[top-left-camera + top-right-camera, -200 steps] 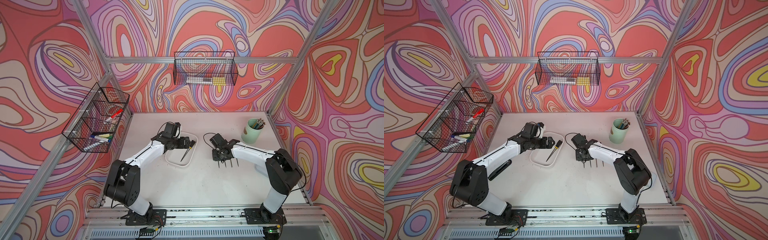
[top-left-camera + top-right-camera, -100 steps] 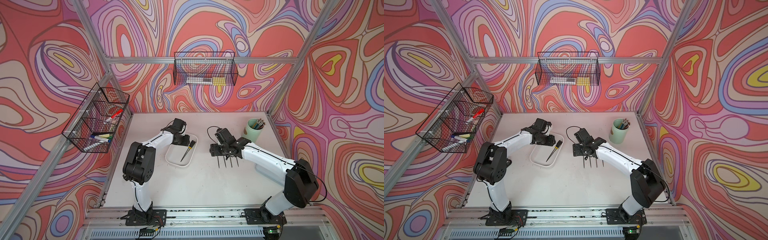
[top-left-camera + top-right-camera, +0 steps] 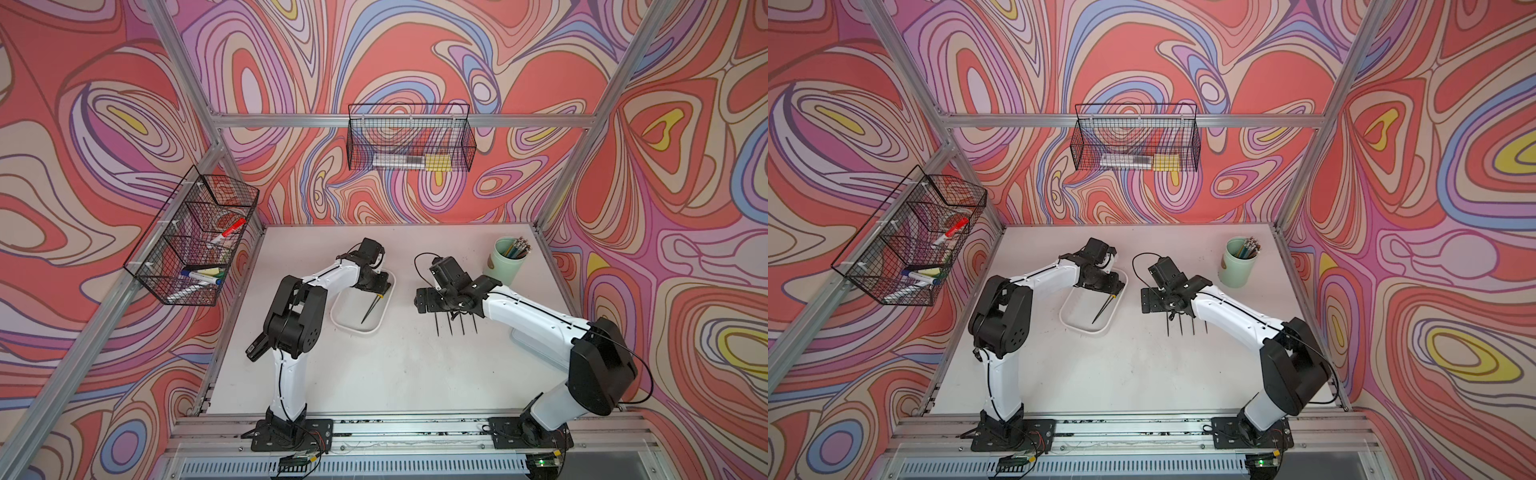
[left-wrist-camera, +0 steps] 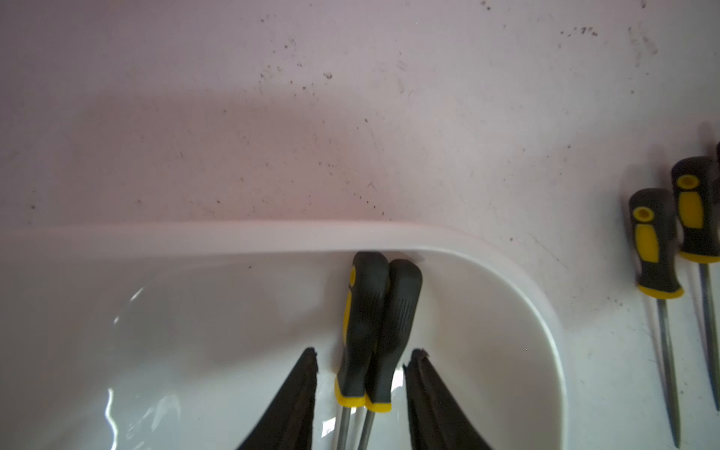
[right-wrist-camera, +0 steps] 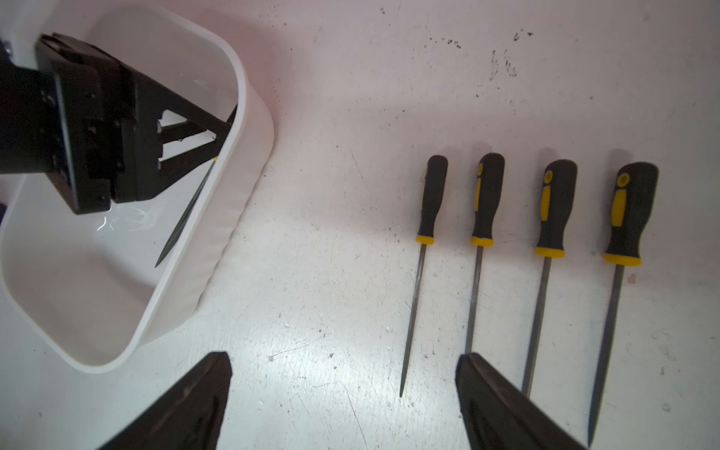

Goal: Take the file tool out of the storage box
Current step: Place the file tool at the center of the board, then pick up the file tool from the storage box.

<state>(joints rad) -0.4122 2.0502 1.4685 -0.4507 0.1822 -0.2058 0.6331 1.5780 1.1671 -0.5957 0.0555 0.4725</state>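
Observation:
The storage box [image 3: 357,330] [image 3: 1084,330] is a shallow white tray left of the table's middle. Two file tools lie in it, with black-and-yellow handles [image 4: 366,311] against the far rim. In the left wrist view the two handles lie side by side. My left gripper [image 3: 384,286] [image 4: 362,352] reaches into the box. Its jaws stand either side of the handles, with a narrow gap on each side. My right gripper [image 3: 451,305] [image 5: 343,356] hangs wide open and empty over the table, right of the box [image 5: 233,218].
Several matching files [image 5: 483,198] [image 3: 455,324] lie in a row on the table under the right gripper. A mint-green pencil cup [image 3: 505,266] stands at the back right. Black wire baskets hang on the back wall [image 3: 409,143] and the left wall [image 3: 191,245].
The left gripper has moved over the files' handles in the box and its jaws have narrowed around them. The right gripper has opened wide above the row of files.

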